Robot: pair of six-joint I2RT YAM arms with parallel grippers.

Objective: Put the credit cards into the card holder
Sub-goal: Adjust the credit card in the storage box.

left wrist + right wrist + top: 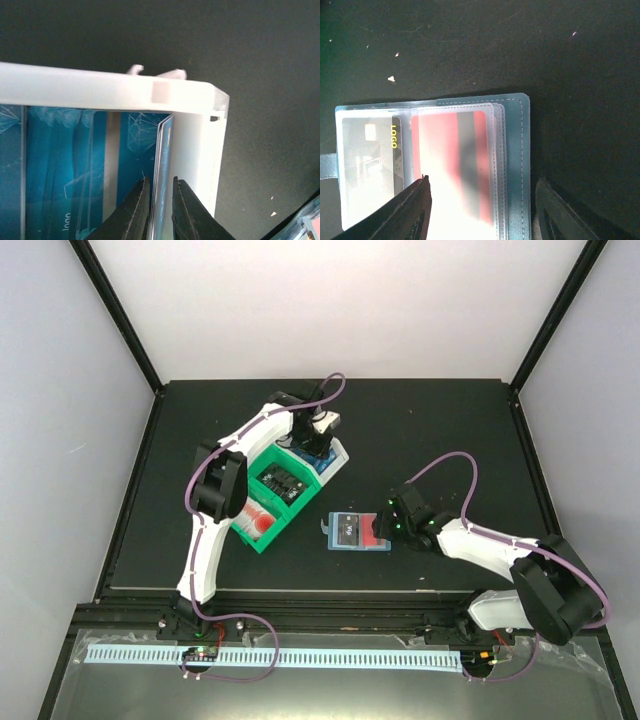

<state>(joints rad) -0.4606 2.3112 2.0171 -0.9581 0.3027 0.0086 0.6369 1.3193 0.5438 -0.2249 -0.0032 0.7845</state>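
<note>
Our left fingers [135,212] stand slightly open around an upright blue credit card [162,160] inside the white bin [100,90]; our right fingers [410,210], spread wide and empty, straddle the card holder [517,150] and its sleeved red card [450,165].

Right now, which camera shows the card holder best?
Right wrist: the card holder lies open close up, a red card and a dark card in its sleeves. The top view shows it whole but tiny; the left wrist shows mostly the white bin.

teal card holder [517,150], red card [437,160], blue cards [60,165], green bin [293,516]
</note>
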